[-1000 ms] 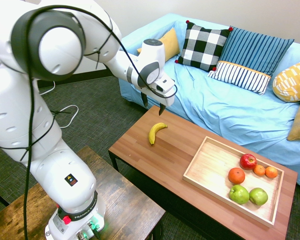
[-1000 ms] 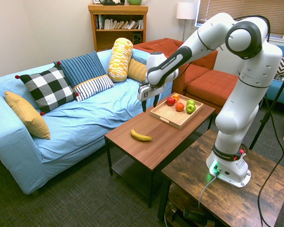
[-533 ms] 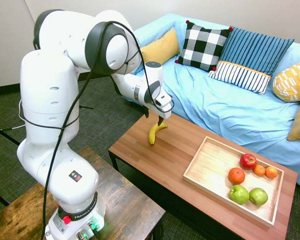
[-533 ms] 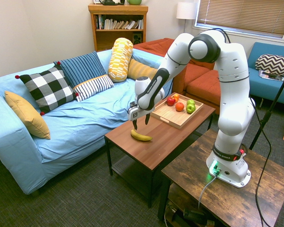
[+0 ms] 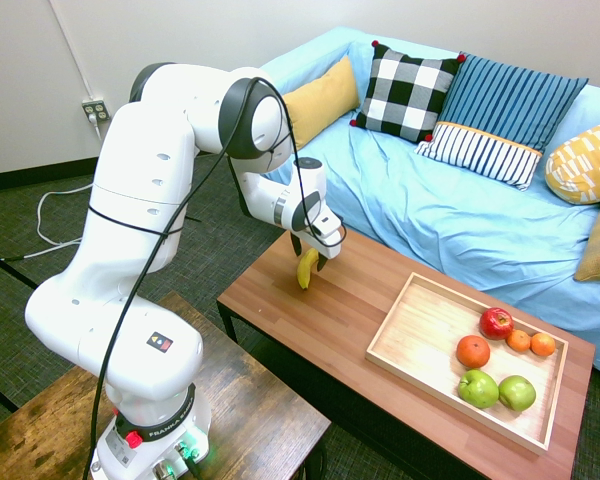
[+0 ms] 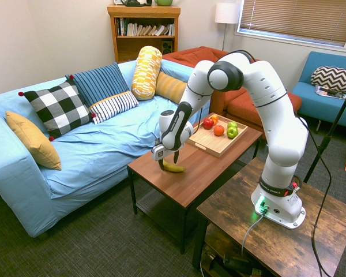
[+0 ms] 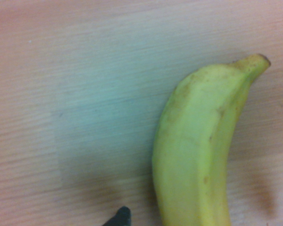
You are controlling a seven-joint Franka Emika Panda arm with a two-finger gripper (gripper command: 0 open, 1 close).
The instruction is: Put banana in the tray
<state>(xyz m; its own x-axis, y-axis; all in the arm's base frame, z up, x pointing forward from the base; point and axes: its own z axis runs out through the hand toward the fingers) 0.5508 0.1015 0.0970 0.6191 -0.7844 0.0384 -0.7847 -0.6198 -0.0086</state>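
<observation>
The banana (image 5: 306, 269) is seen lying flat on the reddish-brown table (image 5: 320, 320), near the end farthest from the tray (image 5: 422, 330). It is straddled by the gripper (image 5: 311, 261), whose two dark fingers are spread apart, one on each side of the fruit, with their tips down close to the tabletop. In the second exterior view the banana (image 6: 173, 167) is seen between the fingertips of the gripper (image 6: 168, 162), its longer part extending out past one finger toward the robot's base. Whether the fingers touch the peel cannot be told. In the wrist view the banana (image 7: 198, 150) is shown close up against the wood grain of the table (image 7: 75, 94), yellow-green with a darker stem tip.

The tray is placed well apart from the fingers, at the other end of the table. Its near part is bare; toward its far end a red apple (image 5: 496, 322), an orange (image 5: 472, 351), two smaller oranges (image 5: 531, 342) and two green apples (image 5: 497, 390) are gathered. Beyond the table, a sofa (image 5: 460, 220) under a light-blue cover is seen, with patterned cushions (image 5: 408, 88) on it.
</observation>
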